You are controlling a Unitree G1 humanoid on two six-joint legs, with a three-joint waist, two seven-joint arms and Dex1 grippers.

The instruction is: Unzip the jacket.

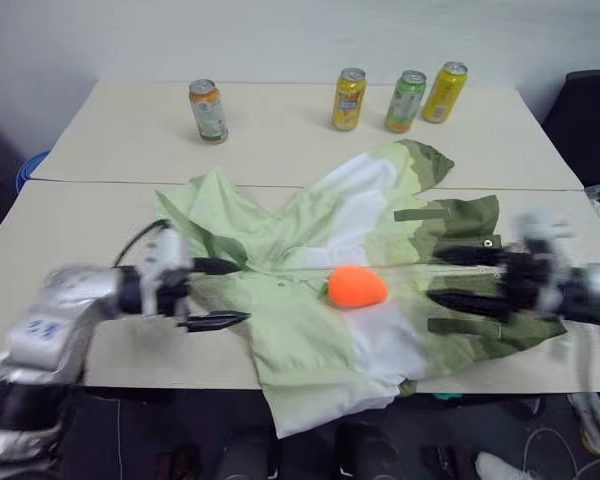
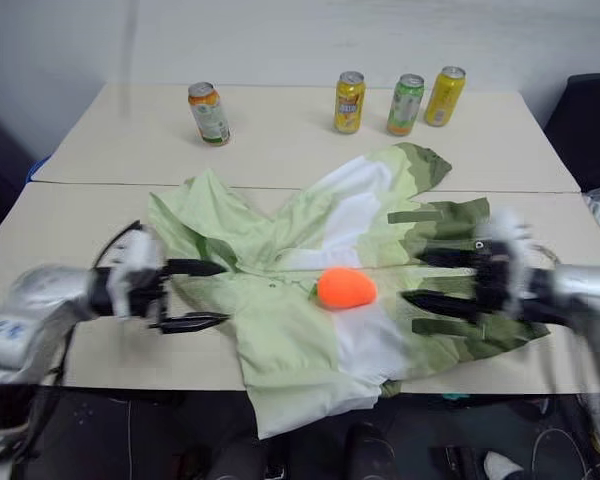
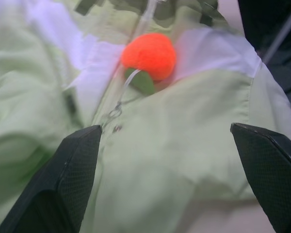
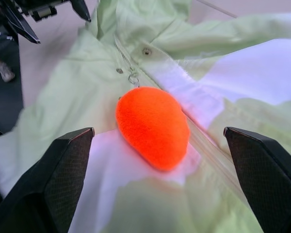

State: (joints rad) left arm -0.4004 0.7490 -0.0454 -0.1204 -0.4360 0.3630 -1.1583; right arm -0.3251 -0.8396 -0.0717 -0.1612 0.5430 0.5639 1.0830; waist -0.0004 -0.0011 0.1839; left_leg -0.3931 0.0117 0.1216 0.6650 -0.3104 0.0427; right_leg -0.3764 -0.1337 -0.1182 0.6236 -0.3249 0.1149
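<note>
The jacket point(image 1: 310, 240) lies spread across the near table, in light green, white and olive bands, with a sleeve hanging over the front edge. Its zipper runs left to right across the middle, and a small metal pull ring point(image 3: 115, 112) sits beside an orange plush toy point(image 1: 357, 287) with a green leaf that rests on the zipper line. My left gripper point(image 1: 220, 293) hovers open at the jacket's left side, pointing toward the toy. Over the olive right side my right gripper point(image 1: 462, 278) is open too, facing the toy from the opposite side. Neither holds anything.
Several drink cans stand on the far table: an orange-and-white one point(image 1: 208, 110) at the left, then a yellow can point(image 1: 349, 99), a green can point(image 1: 406, 101) and another yellow can point(image 1: 445, 92). A black chair point(image 1: 590, 120) stands at the right.
</note>
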